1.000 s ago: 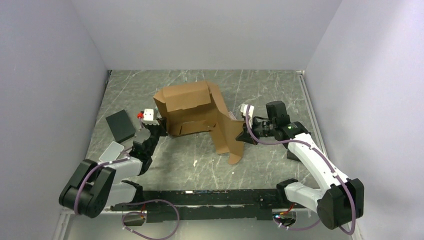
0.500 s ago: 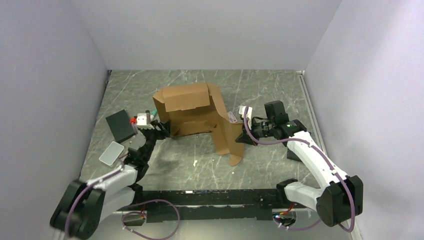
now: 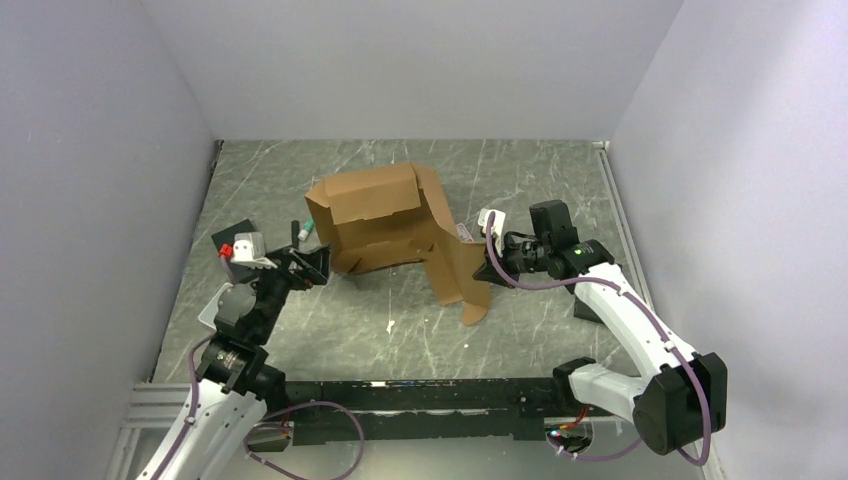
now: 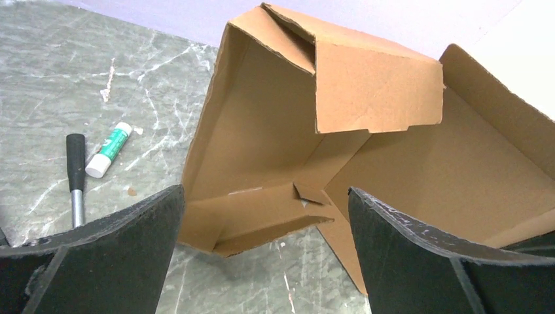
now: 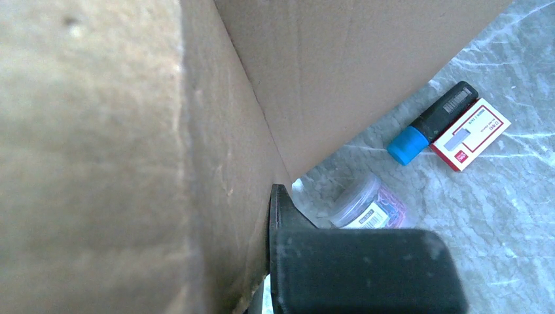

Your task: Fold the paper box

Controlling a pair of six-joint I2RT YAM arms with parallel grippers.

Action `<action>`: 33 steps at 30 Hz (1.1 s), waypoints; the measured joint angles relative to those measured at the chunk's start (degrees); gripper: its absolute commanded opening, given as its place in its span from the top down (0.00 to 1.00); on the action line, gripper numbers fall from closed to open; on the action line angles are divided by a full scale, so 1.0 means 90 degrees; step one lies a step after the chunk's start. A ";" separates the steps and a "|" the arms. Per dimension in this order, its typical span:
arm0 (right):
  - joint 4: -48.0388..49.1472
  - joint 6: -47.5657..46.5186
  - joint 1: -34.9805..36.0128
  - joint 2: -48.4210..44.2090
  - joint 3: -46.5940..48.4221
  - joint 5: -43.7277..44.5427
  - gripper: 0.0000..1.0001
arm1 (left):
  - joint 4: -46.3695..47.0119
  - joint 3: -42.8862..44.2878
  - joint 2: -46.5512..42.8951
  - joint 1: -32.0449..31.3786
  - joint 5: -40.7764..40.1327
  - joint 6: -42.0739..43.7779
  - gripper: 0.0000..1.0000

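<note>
Left jaws spread wide, just short of the half-formed paper box (image 3: 385, 225) in the middle of the desk (image 3: 540, 170); right jaws pinch its right-hand panel. Held at one edge only, the raised walls could spring flat or swivel.

Green glue stick (image 4: 112, 146) beside a black-handled tool (image 4: 76, 178); blue-capped marker (image 5: 432, 121) just beside a red-and-white box (image 5: 472, 134)

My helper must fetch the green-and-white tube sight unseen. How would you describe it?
Find the large brown paper box mid-table. Off its left side, on the grey marbled table, lies the tube. It is short, white-capped with a green label, unlike the longer black-handled tool beside it.
</note>
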 measured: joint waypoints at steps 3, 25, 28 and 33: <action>0.0010 0.0007 0.0000 0.0005 0.0000 0.0005 0.93 | -0.0090 0.0032 0.0066 0.0000 0.0075 0.0129 0.01; 0.0022 0.0005 0.0012 0.0104 0.0000 -0.0007 0.93 | 0.4277 -0.0240 0.2992 0.3242 0.4231 -0.1710 0.25; 0.0022 0.0005 0.0017 0.0109 0.0000 -0.0007 0.93 | 0.5008 -0.0245 0.3767 0.3551 0.4699 -0.2159 0.30; 0.0024 0.0005 0.0032 0.0141 0.0000 -0.0015 0.93 | 0.5610 -0.0328 0.4320 0.3747 0.5010 -0.2395 0.41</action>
